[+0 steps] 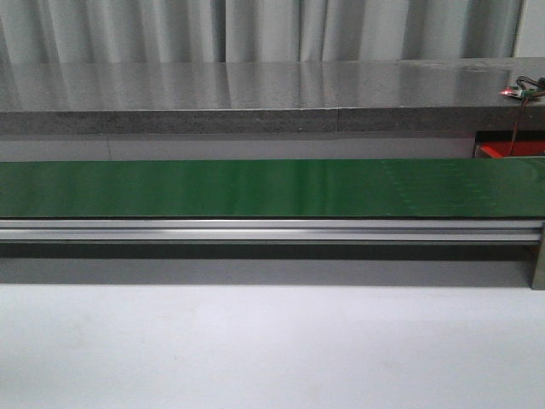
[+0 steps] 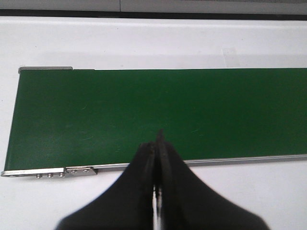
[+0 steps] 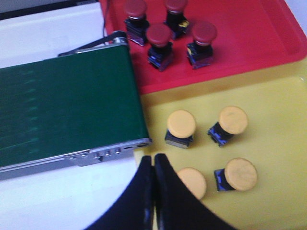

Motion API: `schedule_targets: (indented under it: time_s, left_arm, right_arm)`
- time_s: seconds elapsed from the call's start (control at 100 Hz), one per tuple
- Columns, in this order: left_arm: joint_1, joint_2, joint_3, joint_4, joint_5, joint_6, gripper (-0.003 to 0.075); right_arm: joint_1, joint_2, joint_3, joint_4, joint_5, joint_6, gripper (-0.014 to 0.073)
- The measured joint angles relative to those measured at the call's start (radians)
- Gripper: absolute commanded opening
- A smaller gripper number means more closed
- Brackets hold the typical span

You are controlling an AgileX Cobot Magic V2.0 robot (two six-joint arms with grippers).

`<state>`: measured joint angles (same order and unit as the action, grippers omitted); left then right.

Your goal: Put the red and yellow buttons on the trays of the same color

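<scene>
The job looks almost done. 4 red buttons (image 3: 170, 36) sit in the red tray (image 3: 259, 43). 4 yellow buttons (image 3: 211, 143) sit in the yellow tray (image 3: 278, 120). The green belt (image 1: 255, 187) has no buttons on it. The left gripper (image 2: 157, 143) and right gripper (image 3: 153, 165) are both pinched together, holding nothing.

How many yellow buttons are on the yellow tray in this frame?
4, all on the yellow tray: two farther ones and two nearer ones, the last partly behind the right end effector. More may lie outside the view.
</scene>
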<state>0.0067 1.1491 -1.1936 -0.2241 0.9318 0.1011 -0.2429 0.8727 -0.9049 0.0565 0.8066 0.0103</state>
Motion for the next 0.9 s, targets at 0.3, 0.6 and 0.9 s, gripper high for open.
schedule_targets:
  time_s: [0.3, 0.6, 0.9]
  left_arm:
    - [0.0, 0.0, 0.0, 0.0, 0.0, 0.0, -0.002]
    - [0.0, 0.0, 0.0, 0.0, -0.002, 0.0, -0.0019]
    - [0.0, 0.0, 0.0, 0.0, -0.002, 0.0, -0.0019]
  right_arm:
    - [0.097, -0.177, 0.004, 0.0, -0.014, -0.01, -0.0074]
    - [0.129, -0.325, 0.075, 0.0, -0.111, -0.016, -0.0074]
    - [0.163, -0.494, 0.263, 0.0, -0.248, -0.017, -0.0074]
